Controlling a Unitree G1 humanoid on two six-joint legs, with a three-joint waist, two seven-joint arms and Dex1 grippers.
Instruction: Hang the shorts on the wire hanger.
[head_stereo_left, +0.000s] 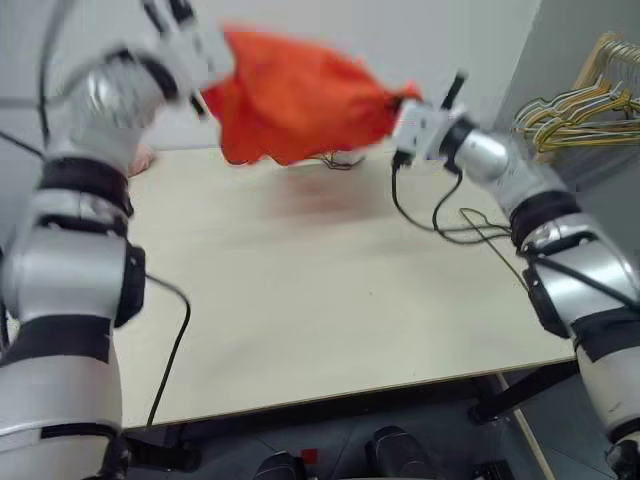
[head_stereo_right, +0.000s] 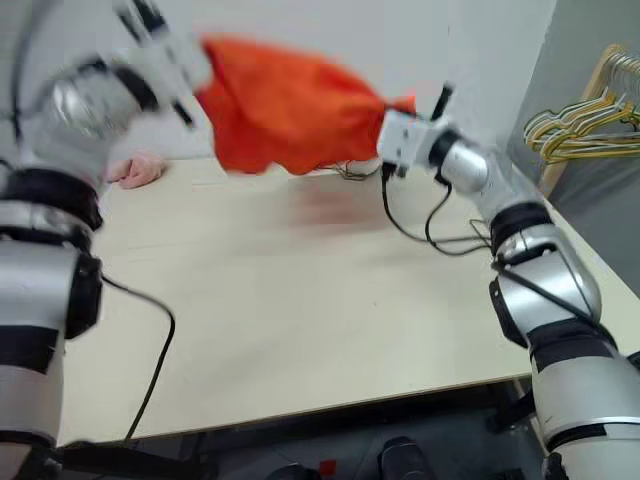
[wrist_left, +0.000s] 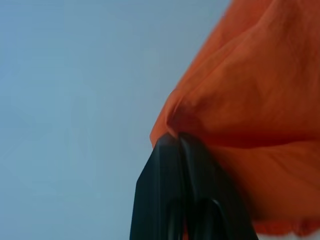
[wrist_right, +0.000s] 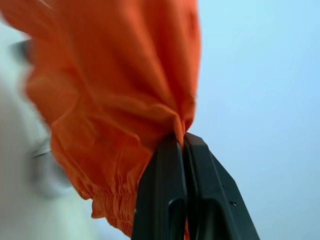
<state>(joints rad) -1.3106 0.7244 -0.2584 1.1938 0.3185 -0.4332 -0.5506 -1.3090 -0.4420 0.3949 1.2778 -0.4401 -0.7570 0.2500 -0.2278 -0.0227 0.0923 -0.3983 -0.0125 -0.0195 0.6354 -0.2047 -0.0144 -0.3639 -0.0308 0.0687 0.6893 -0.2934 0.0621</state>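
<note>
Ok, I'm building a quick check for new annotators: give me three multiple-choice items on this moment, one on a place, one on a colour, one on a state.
1. Where are the shorts?
A. flat on the table
B. held up above the table
C. on the floor

2. What colour are the shorts?
A. orange
B. blue
C. white

3. How do the two hands stand?
A. both open
B. left open, right shut
C. both shut on the shorts

Key:
1 B: the cloth hangs between the arms, clear of the tabletop.
2 A: bright orange in every view.
3 C: the left hand and the right hand each pinch an edge of the fabric.
</note>
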